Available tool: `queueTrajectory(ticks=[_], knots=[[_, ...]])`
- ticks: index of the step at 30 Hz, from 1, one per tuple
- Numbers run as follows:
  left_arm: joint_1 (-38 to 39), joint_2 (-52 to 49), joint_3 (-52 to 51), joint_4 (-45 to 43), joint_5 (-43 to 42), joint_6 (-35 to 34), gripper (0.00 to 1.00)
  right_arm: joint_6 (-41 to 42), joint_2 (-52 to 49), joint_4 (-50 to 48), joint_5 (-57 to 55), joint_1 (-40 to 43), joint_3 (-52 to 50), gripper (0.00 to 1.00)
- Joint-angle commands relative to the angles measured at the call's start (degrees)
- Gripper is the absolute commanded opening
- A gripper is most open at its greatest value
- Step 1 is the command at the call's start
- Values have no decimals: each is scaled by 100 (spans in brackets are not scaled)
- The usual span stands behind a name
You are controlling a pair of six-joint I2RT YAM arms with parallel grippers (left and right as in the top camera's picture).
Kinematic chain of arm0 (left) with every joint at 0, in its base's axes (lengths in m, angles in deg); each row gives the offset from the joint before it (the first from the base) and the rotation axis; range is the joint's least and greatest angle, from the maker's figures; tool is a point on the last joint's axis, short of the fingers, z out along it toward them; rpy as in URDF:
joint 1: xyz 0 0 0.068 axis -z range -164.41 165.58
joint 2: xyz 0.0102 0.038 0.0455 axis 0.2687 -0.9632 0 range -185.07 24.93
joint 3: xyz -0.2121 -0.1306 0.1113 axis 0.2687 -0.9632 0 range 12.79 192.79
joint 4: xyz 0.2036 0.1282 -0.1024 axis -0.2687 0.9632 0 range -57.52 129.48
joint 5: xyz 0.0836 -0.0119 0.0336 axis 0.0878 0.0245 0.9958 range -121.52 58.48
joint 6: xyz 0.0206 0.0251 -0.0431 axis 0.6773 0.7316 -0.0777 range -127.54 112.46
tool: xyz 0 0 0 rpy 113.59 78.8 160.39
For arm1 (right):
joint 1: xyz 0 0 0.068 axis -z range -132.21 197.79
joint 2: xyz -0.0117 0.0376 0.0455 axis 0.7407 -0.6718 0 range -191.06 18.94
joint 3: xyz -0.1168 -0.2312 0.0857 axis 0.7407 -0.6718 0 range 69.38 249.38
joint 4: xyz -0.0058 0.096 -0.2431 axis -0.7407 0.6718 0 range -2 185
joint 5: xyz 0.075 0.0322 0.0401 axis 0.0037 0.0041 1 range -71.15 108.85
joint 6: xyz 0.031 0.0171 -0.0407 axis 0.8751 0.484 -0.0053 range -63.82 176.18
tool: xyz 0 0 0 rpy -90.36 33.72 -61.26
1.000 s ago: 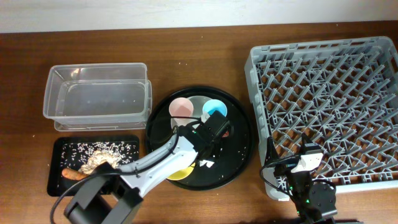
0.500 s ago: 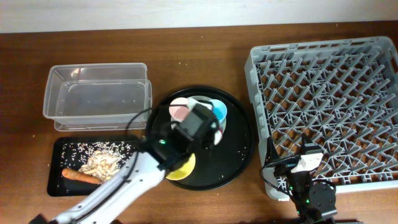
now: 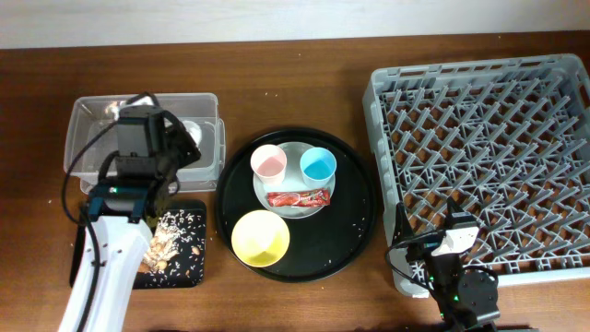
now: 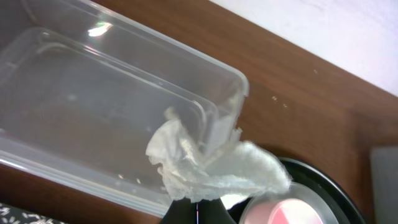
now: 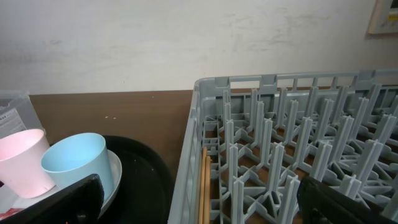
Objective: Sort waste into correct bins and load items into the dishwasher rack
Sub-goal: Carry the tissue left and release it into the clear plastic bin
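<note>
My left gripper (image 3: 171, 138) is shut on the crumpled white tissue (image 3: 191, 132) and holds it over the right end of the clear tub (image 3: 101, 148). In the left wrist view the tissue (image 4: 211, 163) hangs from the shut fingers (image 4: 196, 211) above the tub (image 4: 93, 112). The pink cup (image 3: 268, 162), blue cup (image 3: 317, 165) and red wrapper (image 3: 297, 198) sit on the pale plate (image 3: 293, 212). The yellow bowl (image 3: 260, 237) stands in front of it. Pale grains (image 3: 180, 231) lie in the shallow black tray (image 3: 198, 267); the carrot is hidden. My right gripper (image 3: 452, 242) is open and empty at the grey rack's (image 3: 489, 138) front left corner.
The plate and bowl rest on a large round black tray (image 3: 355, 221) between tub and rack. The right wrist view shows the blue cup (image 5: 74, 162), pink cup (image 5: 22, 165), the rack wall (image 5: 186, 174) and thin wooden sticks (image 5: 204, 186) inside it.
My left arm has swung from the round tray to the left, carrying the tissue over the clear tub. The wrapper and bowl are now uncovered. The right arm has not moved.
</note>
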Motion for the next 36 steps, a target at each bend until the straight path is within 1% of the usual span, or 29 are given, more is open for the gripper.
queueTrajectory(ticks=[1,6,8,11,14,16,19,24,27,32,35,36], knots=[[-129,-442,26,-101,415,-4,1,-39,28,26,11,35,-42,98],[-129,-1499,26,-254,715,-4,1,-39,28,28,13,35,-42,98],[-127,-1700,26,-247,614,-4,0,-39,28,28,13,35,-42,98],[-127,-1718,28,153,-48,-9,1,-39,28,26,11,35,-42,98],[-127,-1718,28,452,-116,-7,0,-39,28,28,13,35,-42,98],[-127,-1718,28,599,-402,-4,0,-39,28,28,13,35,-42,98],[-127,-1716,28,597,-975,-7,0,-39,28,28,11,35,-42,98],[-127,-1655,144,570,-1139,-4,0,-39,28,28,11,35,-42,98],[-127,-1609,203,514,-1764,-7,0,-39,28,28,13,35,-42,98],[-127,-1609,201,485,-2310,-7,0,-39,28,28,11,35,-42,98],[-127,-1609,201,258,-2688,-9,0,-39,28,28,13,35,-42,98],[-127,-1609,203,205,-2684,-7,0,-39,28,26,11,35,-42,98]])
